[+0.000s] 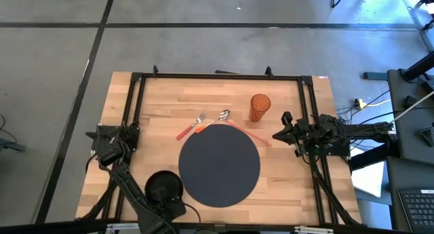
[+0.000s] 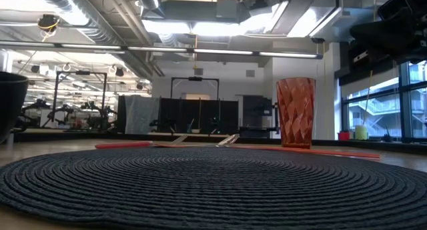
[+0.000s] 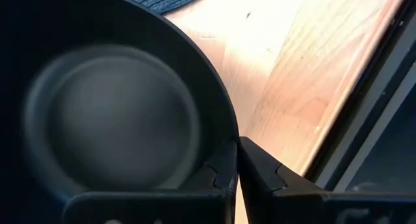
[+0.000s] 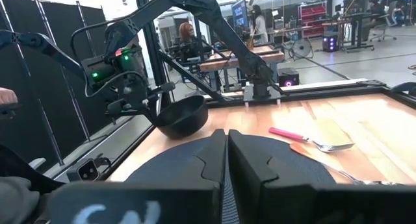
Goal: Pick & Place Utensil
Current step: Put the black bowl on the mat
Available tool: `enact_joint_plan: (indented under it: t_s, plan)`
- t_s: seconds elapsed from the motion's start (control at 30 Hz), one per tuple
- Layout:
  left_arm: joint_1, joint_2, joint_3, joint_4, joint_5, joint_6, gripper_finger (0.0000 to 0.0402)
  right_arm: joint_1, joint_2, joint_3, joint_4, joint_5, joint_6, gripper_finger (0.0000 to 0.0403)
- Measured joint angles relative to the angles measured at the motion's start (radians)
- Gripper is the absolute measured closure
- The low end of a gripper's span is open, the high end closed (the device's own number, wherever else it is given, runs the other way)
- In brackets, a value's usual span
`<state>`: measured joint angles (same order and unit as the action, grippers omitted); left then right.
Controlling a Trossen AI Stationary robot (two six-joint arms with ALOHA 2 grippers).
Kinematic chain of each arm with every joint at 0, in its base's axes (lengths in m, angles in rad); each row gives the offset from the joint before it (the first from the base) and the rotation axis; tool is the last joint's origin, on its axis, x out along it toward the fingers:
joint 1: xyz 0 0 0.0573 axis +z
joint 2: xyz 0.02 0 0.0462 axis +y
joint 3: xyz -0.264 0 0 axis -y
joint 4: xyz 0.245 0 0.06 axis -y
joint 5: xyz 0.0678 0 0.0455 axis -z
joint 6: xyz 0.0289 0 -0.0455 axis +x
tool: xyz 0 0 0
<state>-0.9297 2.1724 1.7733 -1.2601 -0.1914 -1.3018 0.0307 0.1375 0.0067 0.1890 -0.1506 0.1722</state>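
A black bowl (image 1: 165,188) sits at the table's near left corner, beside the dark round placemat (image 1: 219,165). My left gripper (image 3: 238,164) is shut on the bowl's rim. A red-handled fork (image 1: 190,127) and an orange-handled spoon (image 1: 215,120) lie on the wood just beyond the placemat's far edge. A thin red utensil (image 1: 251,133) lies slanted to their right. My right gripper (image 1: 278,134) is shut and hovers at the table's right side, near the orange cup (image 1: 260,106). It touches nothing. My left gripper holds the black bowl by its rim (image 3: 229,141) on the bowl's near side. The rim is pinched, with one finger (image 3: 220,172) inside the bowl and the other (image 3: 263,175) outside. I cannot tell whether the bowl rests on the table or hangs just above it.
Black frame rails (image 1: 135,98) run along the table's left, far and right sides. The ribbed orange cup stands upright on the wood beyond the placemat's right part. Bare wood (image 1: 285,180) lies between the placemat and the right rail. People show in the room beyond (image 4: 188,36).
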Motion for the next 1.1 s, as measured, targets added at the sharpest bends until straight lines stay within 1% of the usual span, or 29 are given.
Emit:
enact_joint_plan:
  t_s: [0.23, 0.47, 0.63, 0.77, 0.9, 1.0, 1.1]
  plan:
    - [0.0, 0.0, 0.024, -0.003, -0.001, 0.017, 0.0399, 0.0, 0.0, 0.0, 0.0, 0.0, 0.0, 0.0383]
    - [0.005, 0.0, 0.093, -0.092, -0.027, 0.041, 0.0399, 0.0, 0.0, 0.0, 0.0, 0.0, 0.0, 0.0383]
    - [0.018, 0.0, 0.102, -0.108, -0.024, 0.061, 0.0399, 0.0, 0.0, 0.0, 0.001, 0.0, 0.0, 0.0383]
    - [0.042, 0.0, 0.105, -0.109, -0.034, 0.126, 0.04, 0.0, 0.0, 0.0, 0.001, 0.0, 0.0, 0.0383]
    - [0.087, 0.0, 0.152, -0.11, -0.048, 0.216, 0.04, 0.0, 0.0, 0.0, 0.0, 0.0, 0.0, 0.0383]
    - [0.128, 0.0, 0.207, -0.134, -0.07, 0.308, 0.04, 0.0, 0.0, 0.0, 0.001, 0.0, 0.001, 0.0383]
    - [0.198, -0.003, 0.233, -0.16, -0.075, 0.416, 0.04, 0.0, 0.0, 0.0, 0.001, 0.0, 0.002, 0.0383]
